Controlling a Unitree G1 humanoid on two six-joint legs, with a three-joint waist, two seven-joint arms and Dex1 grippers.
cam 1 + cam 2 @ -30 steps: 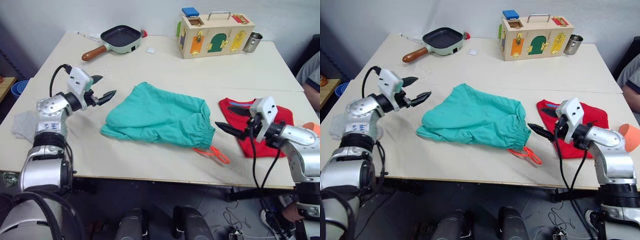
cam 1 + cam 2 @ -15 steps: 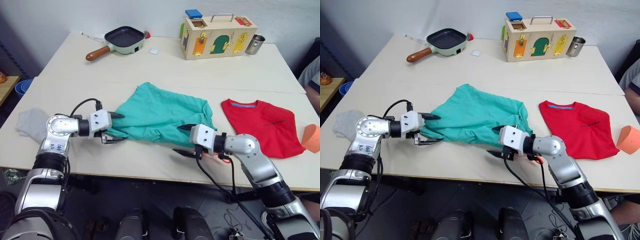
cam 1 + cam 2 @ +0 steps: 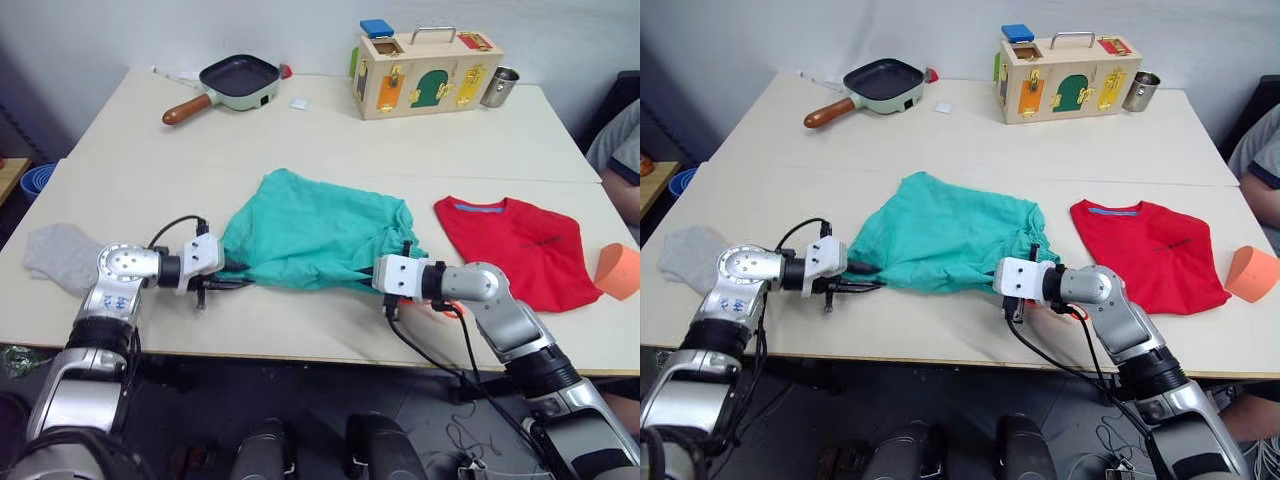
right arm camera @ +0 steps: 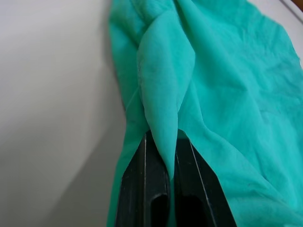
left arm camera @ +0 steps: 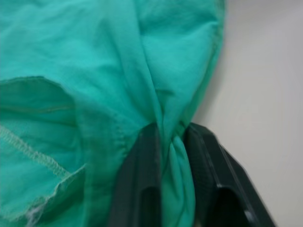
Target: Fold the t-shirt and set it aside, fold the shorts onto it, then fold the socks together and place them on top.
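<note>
Between both jaws, shorts (image 3: 315, 228) pinched.

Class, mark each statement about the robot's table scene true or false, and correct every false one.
1. Both grippers pinch the teal-green crinkled shorts. True: left gripper and right gripper each clamp a fold.
2. The bright red t-shirt lies under the shorts. False: it lies apart, on the robot's right.
3. The light grey knit socks rest on the t-shirt. False: they sit at the table's left edge.
4. The dark square frying pan is at the table's far side. True.
</note>
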